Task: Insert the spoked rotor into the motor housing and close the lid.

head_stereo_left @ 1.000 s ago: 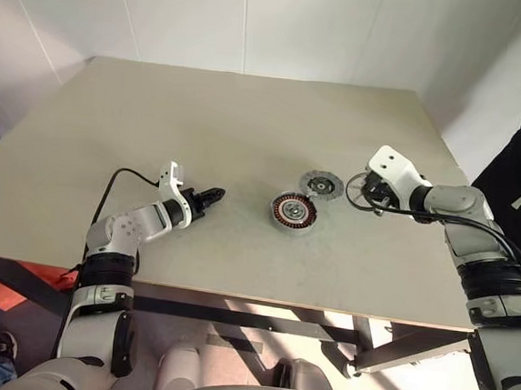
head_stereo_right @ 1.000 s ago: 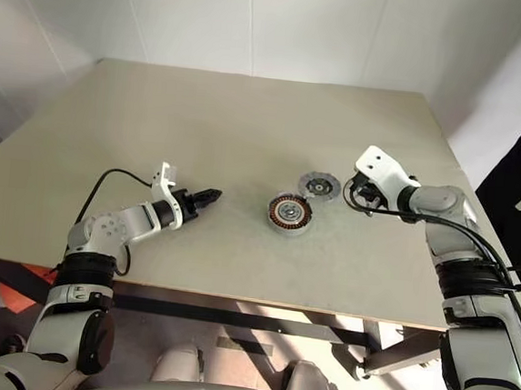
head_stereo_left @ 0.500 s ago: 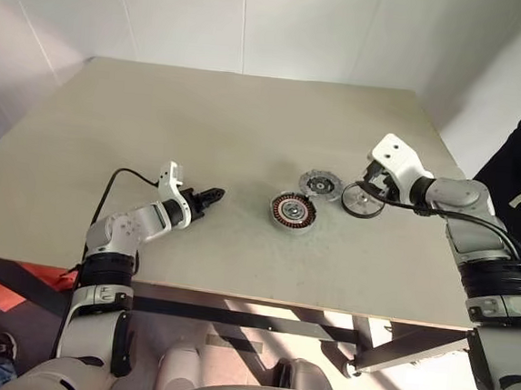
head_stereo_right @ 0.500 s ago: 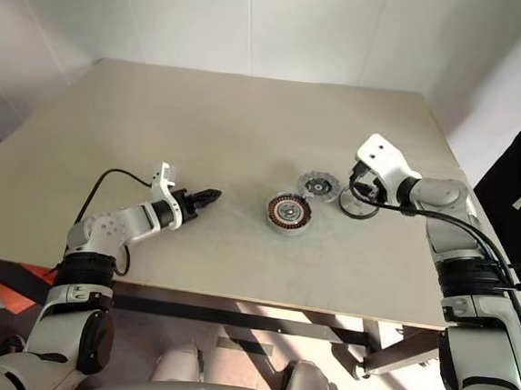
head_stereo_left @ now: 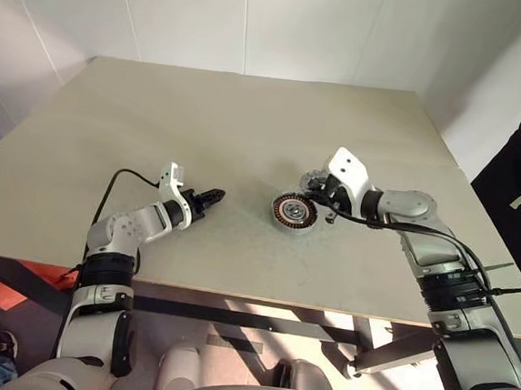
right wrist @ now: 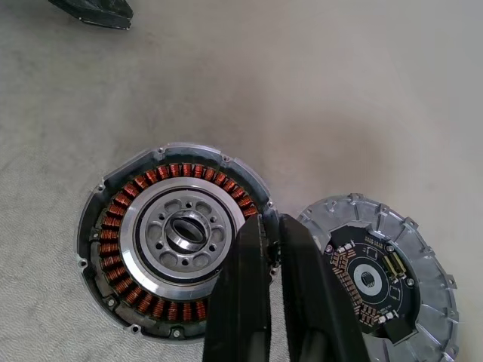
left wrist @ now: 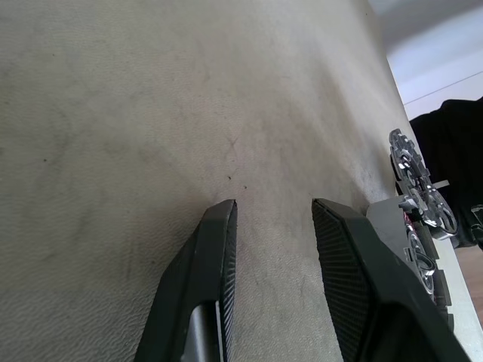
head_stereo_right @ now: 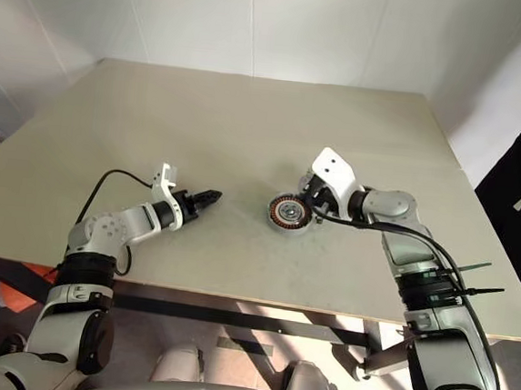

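Nearest, the left gripper [head_stereo_left: 213, 194] is hovering low over bare table [head_stereo_left: 249, 121] with its two black fingers standing apart and nothing between them; it is probably waiting there, well to the left of the parts, so the other arm has room to work.

Further in, the motor housing [right wrist: 177, 237] is lying flat on the table, open face up, its ring of copper windings exposed around the hub. It seems placed that way so a part can drop straight down into the middle.

The right gripper [right wrist: 270, 220] is hanging just above the housing's right-hand rim, jaws pressed together. Whether anything thin is pinched between them, I cannot tell (the spoked rotor itself is not something I can make out here). Seen along the fingers, the housing's centre is sitting off to one side of the tips, not under them, so the gripper looks short of being lined up over the hub.

Just beyond, beside the housing and close to touching it, the lid [right wrist: 377, 279] is lying inner face up, its small round circuit board showing, still to be fitted.
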